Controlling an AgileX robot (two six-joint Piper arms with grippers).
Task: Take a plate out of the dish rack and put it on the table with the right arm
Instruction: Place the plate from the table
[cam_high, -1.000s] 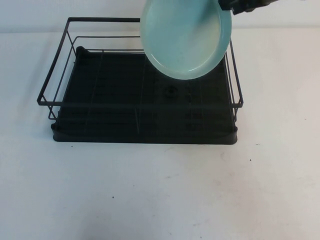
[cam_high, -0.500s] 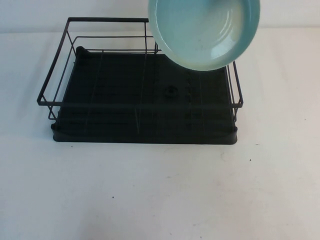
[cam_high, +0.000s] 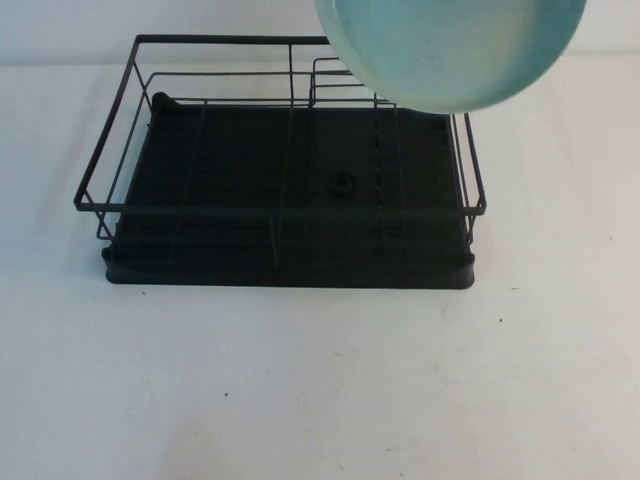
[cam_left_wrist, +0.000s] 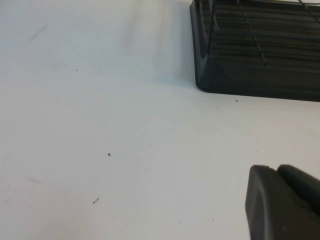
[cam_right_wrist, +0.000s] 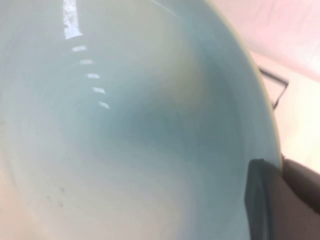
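Observation:
The pale teal plate (cam_high: 450, 50) hangs in the air above the far right corner of the black wire dish rack (cam_high: 280, 210), cut off by the top of the high view. It fills the right wrist view (cam_right_wrist: 125, 125), where my right gripper (cam_right_wrist: 272, 172) is shut on its rim; the gripper itself is out of the high view. The rack holds no other plate. My left gripper (cam_left_wrist: 275, 172) is shut and empty, low over the white table (cam_left_wrist: 100, 150), apart from the rack's corner (cam_left_wrist: 250, 80).
The rack's black ridged tray (cam_high: 290, 272) stands mid-table, with a small wire holder loop (cam_high: 340, 75) at its far side and a round knob (cam_high: 343, 181) in the base. Bare white table (cam_high: 320, 380) lies in front of and to the right of the rack.
The plate has risen and moved to the right, from over the rack's far right part to above its far right corner. The right arm has left the high view.

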